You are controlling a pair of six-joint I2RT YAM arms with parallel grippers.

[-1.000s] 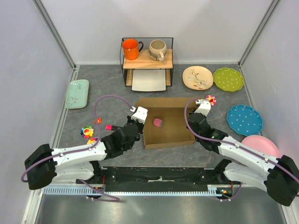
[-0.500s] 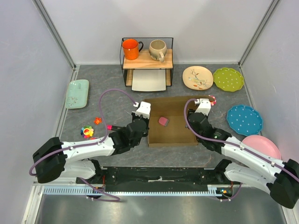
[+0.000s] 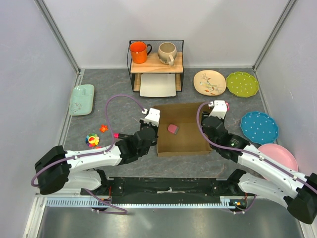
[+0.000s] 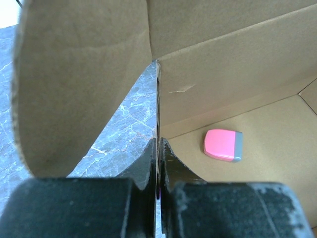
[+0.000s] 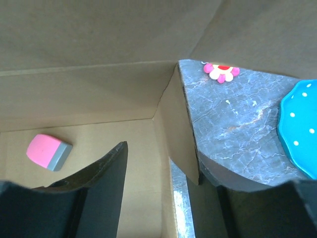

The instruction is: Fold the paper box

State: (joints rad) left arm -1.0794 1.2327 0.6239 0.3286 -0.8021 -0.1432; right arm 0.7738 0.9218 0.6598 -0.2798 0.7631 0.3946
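Trouble spot first: only one side of the shallow brown cardboard box [image 3: 188,140] is actually held right now. The left gripper [image 4: 158,151] is pinched tight on the thin edge of the box's left wall; the right gripper [image 5: 161,156] is spread open, one finger inside the box and one outside the right wall, gripping nothing.

That right wall looks free to sag outward or spring back flat, which would undo the fold; if the left arm tugs while nothing steadies the far side, the whole box would probably just skate across the grey marbled table [image 3: 124,99] instead of creasing. The small pink-and-grey block [image 3: 173,129] lying loose on the box floor could slide about or get caught under a flap too; a hard pinch on the left might also crumple that edge.

As for where it is, the box sits mid-table in front of both arms, open side up, walls mostly standing.

Compared with a second earlier: the box has slid over to the right and looks squarer to the table; the left arm has reached further in with it, and the block rode along inside.
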